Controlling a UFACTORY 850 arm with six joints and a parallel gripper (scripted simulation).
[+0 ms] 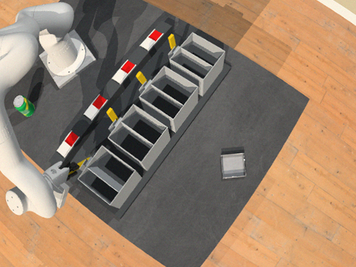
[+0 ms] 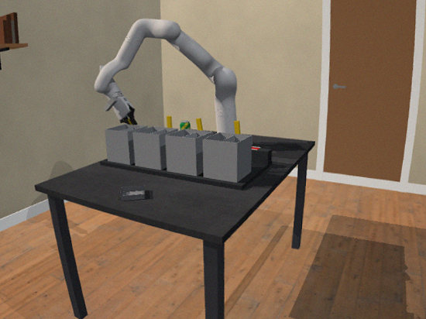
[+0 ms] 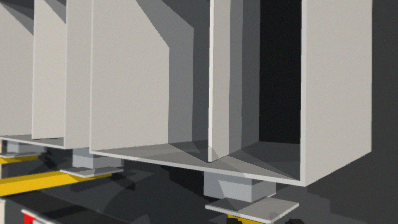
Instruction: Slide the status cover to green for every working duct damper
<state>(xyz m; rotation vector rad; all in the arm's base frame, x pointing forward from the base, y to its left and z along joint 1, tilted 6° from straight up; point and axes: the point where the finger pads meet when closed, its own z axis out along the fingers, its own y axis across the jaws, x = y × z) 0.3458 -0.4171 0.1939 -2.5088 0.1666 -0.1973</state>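
Note:
Four grey box dampers stand in a diagonal row on a dark base; the nearest one (image 1: pixel 109 176) is at the lower left. Their sliders (image 1: pixel 68 143) (image 1: pixel 95 107) (image 1: pixel 124 71) (image 1: pixel 151 39) all show red, each with its white cover beside the red. Three yellow levers (image 1: pixel 112 114) (image 1: pixel 141 77) (image 1: pixel 171 41) stand upright. The nearest damper's yellow lever (image 1: pixel 82 162) is tilted, and my gripper (image 1: pixel 70 168) is shut on it. The gripper also shows in the side view (image 2: pixel 129 119). In the wrist view this damper (image 3: pixel 255 100) is open, with its blade (image 3: pixel 220 90) seen edge-on.
A green can (image 1: pixel 24 106) stands near the arm's base (image 1: pixel 64 57). A small clear tray (image 1: pixel 233 165) lies on the table in front of the dampers. The arm's elbow overhangs the table's left edge.

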